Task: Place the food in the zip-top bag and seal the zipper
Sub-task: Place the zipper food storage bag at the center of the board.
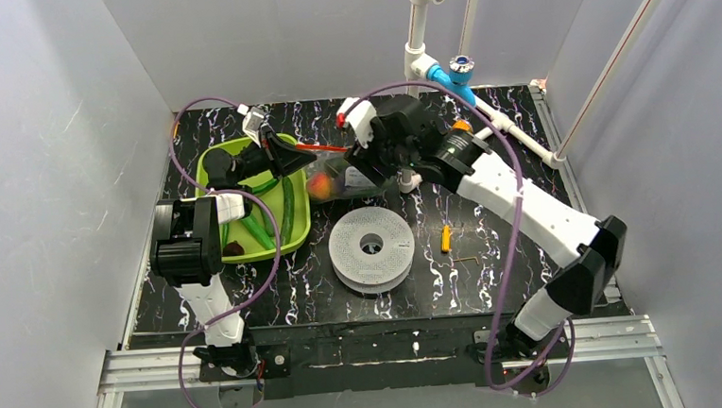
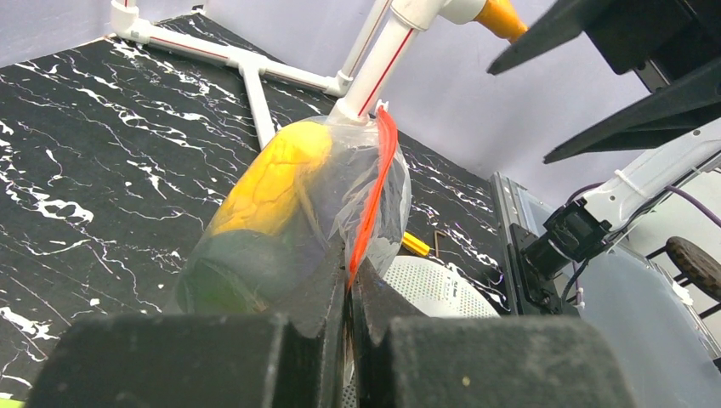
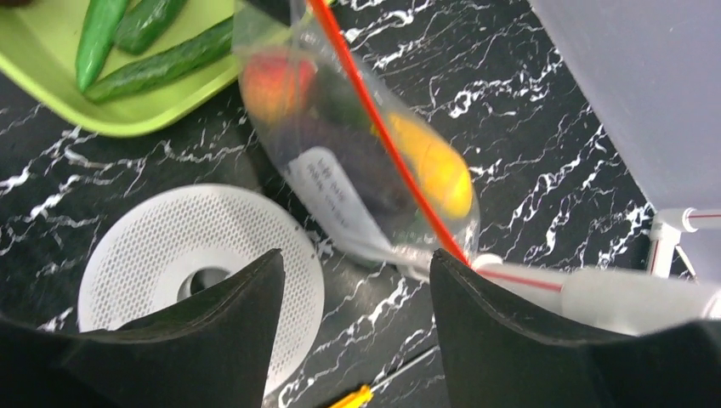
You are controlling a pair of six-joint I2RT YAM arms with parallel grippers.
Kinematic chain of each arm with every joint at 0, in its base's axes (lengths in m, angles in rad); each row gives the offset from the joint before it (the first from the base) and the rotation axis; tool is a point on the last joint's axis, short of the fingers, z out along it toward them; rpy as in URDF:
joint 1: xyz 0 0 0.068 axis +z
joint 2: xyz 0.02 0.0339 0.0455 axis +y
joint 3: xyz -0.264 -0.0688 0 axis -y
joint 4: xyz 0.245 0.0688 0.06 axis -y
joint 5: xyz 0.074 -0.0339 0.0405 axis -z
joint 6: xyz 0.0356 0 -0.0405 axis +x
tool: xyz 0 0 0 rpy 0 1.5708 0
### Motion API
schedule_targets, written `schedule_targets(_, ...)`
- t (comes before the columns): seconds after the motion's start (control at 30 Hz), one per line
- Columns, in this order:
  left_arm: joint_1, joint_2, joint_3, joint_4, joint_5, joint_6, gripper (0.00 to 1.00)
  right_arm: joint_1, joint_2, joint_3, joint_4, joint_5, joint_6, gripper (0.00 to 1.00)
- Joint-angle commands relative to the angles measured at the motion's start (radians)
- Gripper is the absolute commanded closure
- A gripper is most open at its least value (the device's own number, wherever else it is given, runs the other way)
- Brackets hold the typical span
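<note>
The clear zip-top bag [image 1: 337, 182] hangs between the two grippers, tilted, with its orange-red zipper [image 2: 374, 187] along the upper edge. Inside it I see a yellow piece [image 3: 434, 166], an orange-red round fruit [image 3: 272, 81] and a dark eggplant [image 3: 340, 153]. My left gripper [image 2: 350, 289] is shut on one end of the zipper strip. At the bag's other end my right gripper [image 3: 357, 272] stands open with nothing between its fingers. One of its fingertips [image 3: 442, 259] lies close beside the zipper's end. Long green cucumbers [image 3: 153, 59] lie in the green tray [image 1: 205, 166].
A white perforated disc [image 1: 371, 249] lies just in front of the bag. A small yellow-orange stick [image 1: 445, 239] lies to its right. White pipework [image 1: 514, 128] with a blue fitting [image 1: 449, 74] runs along the back right. Grey walls close in the table on three sides.
</note>
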Motion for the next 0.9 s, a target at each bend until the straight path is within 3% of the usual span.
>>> schedule_targets(0.0,-0.008,-0.043,0.009,0.053,0.001,0.006,1.0,-0.001,0.081,0.106,0.112,0.025,-0.016,0.29)
schedule_targets(0.47,-0.022,-0.051,0.014,0.053,0.03,-0.003,1.0,-0.054,0.284,0.242,0.153,-0.235,-0.053,0.32)
schedule_targets(0.57,-0.025,-0.049,0.017,0.054,0.034,-0.012,1.0,-0.065,0.303,0.247,0.144,-0.276,-0.041,0.41)
schedule_targets(0.73,-0.031,-0.046,0.025,0.054,0.042,-0.027,1.0,-0.071,0.317,0.241,0.133,-0.31,-0.02,0.69)
schedule_targets(0.87,-0.034,-0.059,0.026,0.053,0.044,-0.03,1.0,-0.071,0.318,0.234,0.138,-0.285,-0.011,0.84)
